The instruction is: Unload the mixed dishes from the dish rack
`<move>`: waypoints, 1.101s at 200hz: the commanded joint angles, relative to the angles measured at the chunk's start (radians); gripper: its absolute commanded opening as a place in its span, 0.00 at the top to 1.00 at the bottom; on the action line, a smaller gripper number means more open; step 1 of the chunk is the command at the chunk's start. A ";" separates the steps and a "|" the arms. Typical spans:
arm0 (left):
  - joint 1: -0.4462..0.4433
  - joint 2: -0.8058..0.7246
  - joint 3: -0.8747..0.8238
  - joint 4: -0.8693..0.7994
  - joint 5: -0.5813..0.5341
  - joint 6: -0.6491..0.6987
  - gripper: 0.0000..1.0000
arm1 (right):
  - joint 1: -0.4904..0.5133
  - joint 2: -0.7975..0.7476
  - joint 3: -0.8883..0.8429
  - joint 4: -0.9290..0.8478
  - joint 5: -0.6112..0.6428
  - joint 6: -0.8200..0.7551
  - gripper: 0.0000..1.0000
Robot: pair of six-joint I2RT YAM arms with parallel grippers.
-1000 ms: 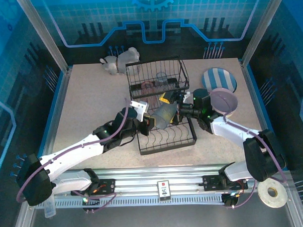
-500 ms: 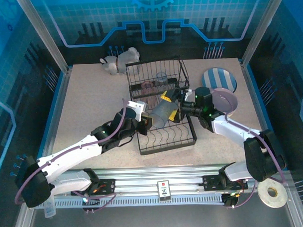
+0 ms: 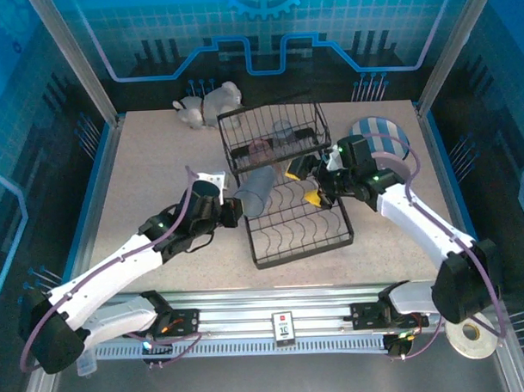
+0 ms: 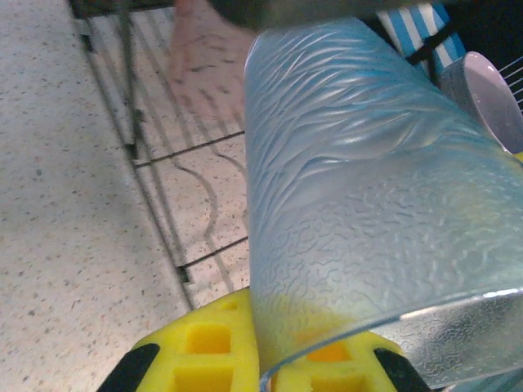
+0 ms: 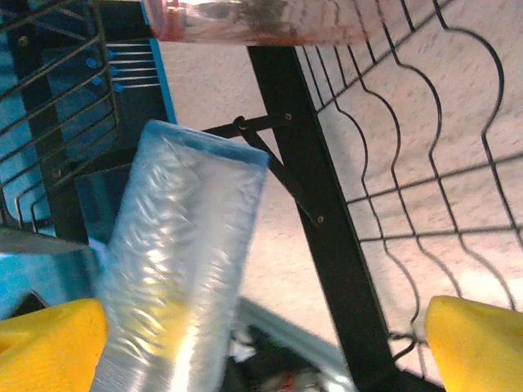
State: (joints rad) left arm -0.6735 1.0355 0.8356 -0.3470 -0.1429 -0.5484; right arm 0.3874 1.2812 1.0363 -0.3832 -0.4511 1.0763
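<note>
Fingers (image 4: 204, 355) of your left end effector (image 3: 238, 205) are pressed together on the thin wall of the blue-grey tumbler (image 3: 260, 190), close to its rim; in the left wrist view you can see the yellow pads through the textured plastic. The tumbler lies tilted in the grip, not upright, and it hangs over the left edge of the lower tier of the dish rack (image 3: 298, 253), just below the raised upper tier. Your right end effector (image 3: 306, 183) is spread wide and holds nothing; its two yellow fingers stand over the lower tier, near the tumbler but apart from it. In the right wrist view the same tumbler stands between these fingers and the black frame of the rack. A pink tumbler (image 3: 260, 149) rests in the lower tier. Behind the right arm, on the desk (image 3: 158, 165), you have the striped plate (image 3: 382, 130) beside the rack, and the lavender bowl (image 4: 490, 90) is partly over that plate. The white figurine (image 3: 209, 103) stands at the far edge of the desk, well apart from both end effectors.
</note>
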 commanded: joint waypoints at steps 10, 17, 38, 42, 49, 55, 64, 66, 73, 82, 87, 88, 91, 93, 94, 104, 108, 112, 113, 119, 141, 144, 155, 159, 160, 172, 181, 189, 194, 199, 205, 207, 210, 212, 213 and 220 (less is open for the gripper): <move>0.039 -0.072 0.092 -0.153 -0.011 -0.030 1.00 | 0.028 -0.170 0.089 0.081 0.216 -0.300 0.00; 0.048 -0.083 0.100 -0.177 -0.011 -0.028 1.00 | 0.032 -0.176 0.081 0.090 0.226 -0.300 0.00; 0.068 -0.115 0.109 -0.228 -0.015 -0.023 1.00 | 0.022 -0.186 0.022 0.156 0.223 -0.273 0.00; 0.072 -0.120 0.110 -0.236 -0.015 -0.022 1.00 | 0.018 -0.185 0.009 0.170 0.215 -0.260 0.00; 0.079 -0.126 0.110 -0.249 -0.015 -0.021 1.00 | 0.010 -0.181 -0.011 0.195 0.198 -0.244 0.00; 0.083 -0.131 0.111 -0.259 -0.017 -0.019 1.00 | 0.007 -0.176 -0.019 0.206 0.187 -0.237 0.00; 0.088 -0.139 0.112 -0.273 -0.021 -0.019 1.00 | 0.009 -0.174 -0.019 0.206 0.191 -0.252 0.00; 0.089 -0.140 0.113 -0.276 -0.022 -0.019 1.00 | 0.012 -0.174 -0.019 0.205 0.195 -0.259 0.00; 0.095 -0.144 0.116 -0.290 -0.025 -0.022 1.00 | 0.017 -0.176 -0.014 0.199 0.209 -0.282 0.00; 0.105 -0.147 0.124 -0.312 -0.029 -0.027 1.00 | 0.017 -0.174 -0.011 0.195 0.216 -0.296 0.00; 0.111 -0.148 0.129 -0.324 -0.030 -0.030 1.00 | 0.015 -0.175 -0.009 0.195 0.212 -0.297 0.00; 0.111 -0.149 0.130 -0.325 -0.030 -0.030 1.00 | 0.013 -0.175 -0.010 0.196 0.211 -0.297 0.00; 0.116 -0.149 0.133 -0.332 -0.029 -0.030 1.00 | 0.013 -0.175 -0.011 0.200 0.208 -0.298 0.00; 0.118 -0.150 0.135 -0.336 -0.030 -0.030 1.00 | 0.011 -0.175 -0.012 0.202 0.205 -0.299 0.00; 0.119 -0.150 0.135 -0.337 -0.030 -0.031 1.00 | 0.010 -0.175 -0.012 0.203 0.203 -0.299 0.00; 0.132 -0.153 0.143 -0.355 -0.028 -0.029 1.00 | 0.007 -0.178 -0.016 0.218 0.196 -0.309 0.00; 0.137 -0.154 0.145 -0.364 -0.027 -0.028 1.00 | 0.009 -0.178 -0.018 0.222 0.193 -0.314 0.00; 0.143 -0.155 0.148 -0.371 -0.027 -0.030 1.00 | 0.010 -0.178 -0.019 0.225 0.190 -0.319 0.00; 0.145 -0.155 0.149 -0.373 -0.027 -0.030 1.00 | 0.010 -0.178 -0.018 0.225 0.189 -0.320 0.00; 0.152 -0.154 0.153 -0.386 -0.025 -0.031 1.00 | 0.010 -0.178 -0.019 0.223 0.188 -0.325 0.00; 0.191 -0.136 0.183 -0.448 -0.004 -0.048 1.00 | 0.012 -0.186 -0.030 0.229 0.187 -0.350 0.00; 0.197 -0.129 0.189 -0.459 0.002 -0.048 1.00 | 0.013 -0.188 -0.033 0.231 0.190 -0.351 0.00; 0.221 -0.105 0.221 -0.500 0.020 -0.053 1.00 | 0.015 -0.200 -0.048 0.241 0.198 -0.361 0.00; 0.231 -0.094 0.235 -0.516 0.029 -0.054 1.00 | 0.018 -0.204 -0.053 0.245 0.202 -0.365 0.00; 0.233 -0.092 0.238 -0.520 0.031 -0.054 1.00 | 0.018 -0.205 -0.055 0.246 0.203 -0.367 0.00; 0.267 -0.051 0.279 -0.570 0.063 -0.054 1.00 | 0.027 -0.217 -0.067 0.256 0.214 -0.386 0.00; 0.294 -0.015 0.317 -0.608 0.089 -0.057 1.00 | 0.035 -0.223 -0.072 0.256 0.218 -0.405 0.00; 0.318 0.021 0.352 -0.649 0.109 -0.062 1.00 | 0.043 -0.229 -0.075 0.254 0.225 -0.422 0.00; 0.334 0.047 0.376 -0.682 0.121 -0.065 1.00 | 0.048 -0.234 -0.078 0.256 0.233 -0.433 0.00; 0.350 0.079 0.402 -0.718 0.133 -0.066 1.00 | 0.056 -0.239 -0.084 0.258 0.241 -0.446 0.00; 0.376 0.115 0.440 -0.755 0.145 -0.065 1.00 | 0.065 -0.248 -0.090 0.265 0.250 -0.459 0.00; 0.383 0.131 0.450 -0.770 0.152 -0.065 1.00 | 0.067 -0.250 -0.092 0.267 0.255 -0.462 0.00; 0.395 0.150 0.470 -0.794 0.162 -0.066 1.00 | 0.070 -0.254 -0.095 0.271 0.257 -0.468 0.00; 0.402 0.167 0.483 -0.808 0.167 -0.065 1.00 | 0.072 -0.257 -0.097 0.272 0.258 -0.470 0.00; 0.406 0.174 0.489 -0.816 0.170 -0.065 1.00 | 0.072 -0.257 -0.098 0.273 0.258 -0.470 0.00; 0.429 0.223 0.530 -0.864 0.194 -0.058 1.00 | 0.078 -0.264 -0.103 0.278 0.261 -0.473 0.00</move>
State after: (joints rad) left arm -0.3183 1.1393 1.2381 -1.0107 -0.0483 -0.6010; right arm 0.4347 1.0576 0.9581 -0.1558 -0.2287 0.6731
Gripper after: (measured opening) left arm 0.072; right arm 0.999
